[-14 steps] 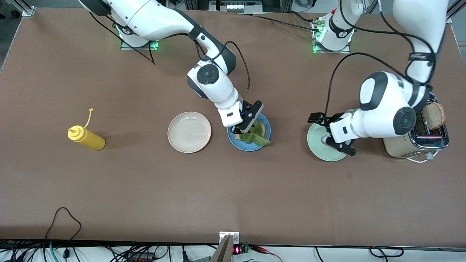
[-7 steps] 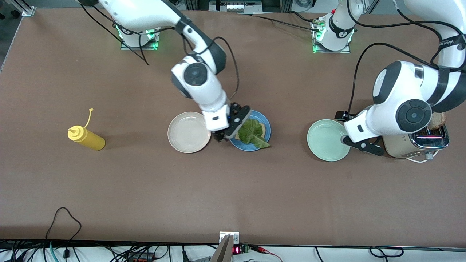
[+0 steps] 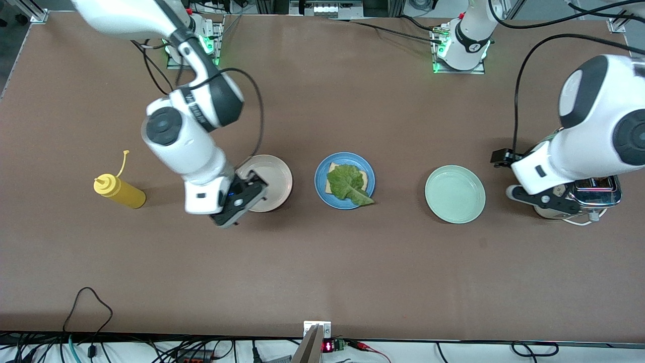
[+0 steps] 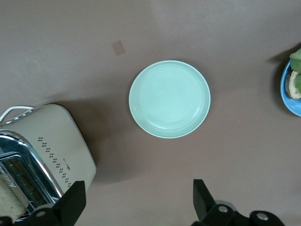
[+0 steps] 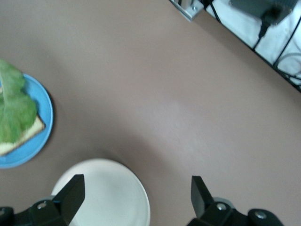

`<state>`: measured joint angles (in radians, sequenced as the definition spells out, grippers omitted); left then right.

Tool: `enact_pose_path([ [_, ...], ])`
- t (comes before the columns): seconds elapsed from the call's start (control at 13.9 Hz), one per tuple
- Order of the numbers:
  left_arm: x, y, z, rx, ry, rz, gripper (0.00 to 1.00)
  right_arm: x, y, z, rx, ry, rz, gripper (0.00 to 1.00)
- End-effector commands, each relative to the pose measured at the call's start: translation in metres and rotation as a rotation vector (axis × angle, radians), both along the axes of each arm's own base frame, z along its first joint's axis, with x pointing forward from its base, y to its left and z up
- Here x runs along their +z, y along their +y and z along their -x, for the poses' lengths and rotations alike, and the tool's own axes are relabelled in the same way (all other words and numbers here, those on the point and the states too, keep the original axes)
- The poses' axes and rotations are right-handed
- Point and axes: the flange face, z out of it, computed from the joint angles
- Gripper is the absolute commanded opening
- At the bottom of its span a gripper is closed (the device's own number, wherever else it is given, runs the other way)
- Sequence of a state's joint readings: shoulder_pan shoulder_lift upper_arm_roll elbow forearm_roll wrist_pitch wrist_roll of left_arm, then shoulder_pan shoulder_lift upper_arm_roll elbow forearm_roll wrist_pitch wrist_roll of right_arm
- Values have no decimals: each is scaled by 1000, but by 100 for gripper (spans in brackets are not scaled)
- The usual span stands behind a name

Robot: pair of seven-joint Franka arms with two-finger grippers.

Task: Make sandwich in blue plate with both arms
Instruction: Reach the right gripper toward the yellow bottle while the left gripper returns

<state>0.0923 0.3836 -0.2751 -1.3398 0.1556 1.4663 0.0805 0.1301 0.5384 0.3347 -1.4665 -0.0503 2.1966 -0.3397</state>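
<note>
- Table (image 3: 322, 267): brown; three plates in a row across the middle.
- Right arm (image 3: 186, 126): gripper (image 3: 237, 201) up over edge of cream plate (image 3: 269, 176), fingers (image 5: 70, 195) spread, nothing held.
- Left arm (image 3: 594, 131): gripper (image 3: 544, 199) over toaster (image 4: 44, 146), fingers (image 4: 75, 200) spread, empty.
- Toaster at left arm's end, bread slice (image 4: 9, 200) in slot.
- Blue plate (image 3: 345, 180): between cream & mint plate (image 3: 455, 194); holds bread (image 3: 330, 184) w/ lettuce (image 3: 347, 182) on top, no 2nd slice on it yet.
- Yellow bottle (image 3: 120, 190): lying toward right arm's end.
</note>
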Motion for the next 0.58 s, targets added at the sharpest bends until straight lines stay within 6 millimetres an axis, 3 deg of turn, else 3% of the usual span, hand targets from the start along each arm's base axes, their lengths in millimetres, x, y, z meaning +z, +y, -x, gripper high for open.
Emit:
enact_pose_path([
  [0.0, 21, 16, -5, 39, -35, -16, 100, 33, -48, 4, 25, 75, -94, 100],
  [0.14, 25, 30, -10, 74, -48, 4, 100, 49, -95, 1, 61, 54, -102, 100],
  [0.29, 26, 38, -11, 79, -51, -8, 100, 66, -127, 3, 101, 21, -144, 100],
  [0.5, 27, 43, -10, 86, -53, -11, 100, 72, -199, 3, 164, 32, -242, 100],
])
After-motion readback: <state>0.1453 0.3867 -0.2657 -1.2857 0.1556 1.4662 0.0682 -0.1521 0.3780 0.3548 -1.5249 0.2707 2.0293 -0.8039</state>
